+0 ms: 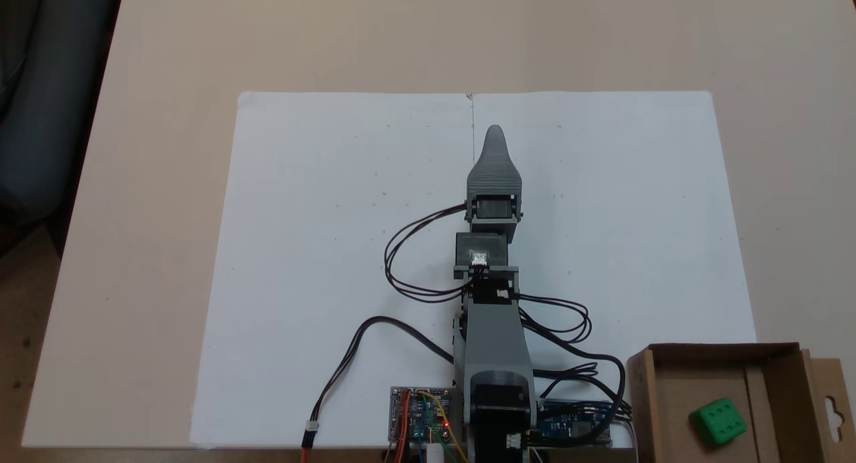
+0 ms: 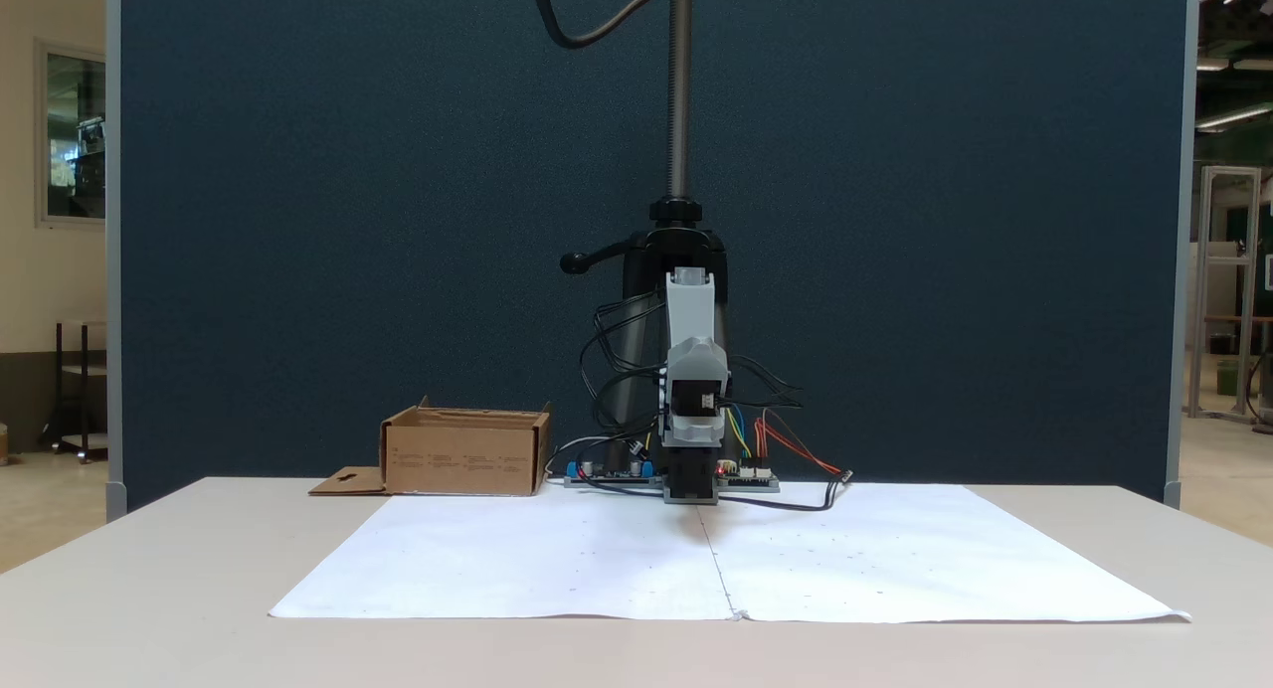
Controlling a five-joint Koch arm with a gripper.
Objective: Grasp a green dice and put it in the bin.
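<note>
A: Arm centred over the white paper point(image 1: 334, 249), fingers point(image 1: 495, 138) stacked in both fixed views; they are part open.

B: Right, in the bin point(image 1: 776, 356), lies the green dice point(image 1: 719, 421), behind the fingers, beside the base.

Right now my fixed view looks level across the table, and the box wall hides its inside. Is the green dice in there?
Observer: Yes. In a fixed view from above, the green dice lies on the floor of the box.
Operator: Where does the hand point?
Observer: The hand stretches straight out from the base along the paper's centre seam, apart from the box.
Operator: Open or shut?
Observer: Part open, though from above one jaw covers the other.
</note>
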